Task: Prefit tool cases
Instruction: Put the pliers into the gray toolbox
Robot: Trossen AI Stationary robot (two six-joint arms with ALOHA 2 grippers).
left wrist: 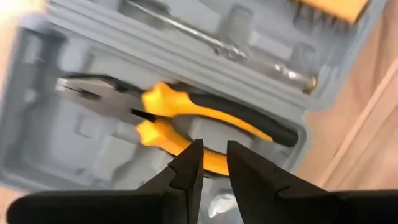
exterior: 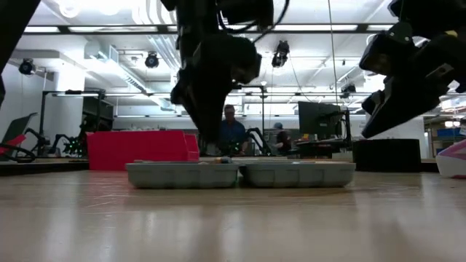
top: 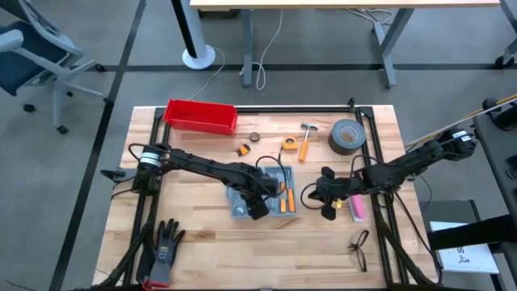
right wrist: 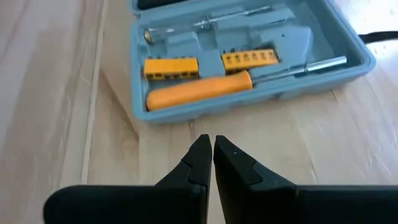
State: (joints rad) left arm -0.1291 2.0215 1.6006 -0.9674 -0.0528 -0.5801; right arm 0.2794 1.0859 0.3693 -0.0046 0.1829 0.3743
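The grey-blue tool case (top: 266, 194) lies open and flat on the table, both halves side by side (exterior: 240, 175). Yellow-and-black pliers (left wrist: 205, 118) lie in a moulded slot of one half. An orange-handled screwdriver (right wrist: 199, 90) and yellow bit holders (right wrist: 249, 59) lie in the other half. My left gripper (left wrist: 214, 152) points down over the pliers' handles; its fingers stand slightly apart with nothing between them. My right gripper (right wrist: 208, 142) is shut and hovers off the table to the right of the case (top: 323, 198).
A red bin (top: 200, 115) stands at the far left. A hammer (top: 307, 139), a tape measure (top: 288, 144) and a roll of grey tape (top: 346, 136) lie beyond the case. A black glove (top: 166, 246) lies near left, with glasses (top: 359, 249) and a pink item (top: 356, 208) at the right.
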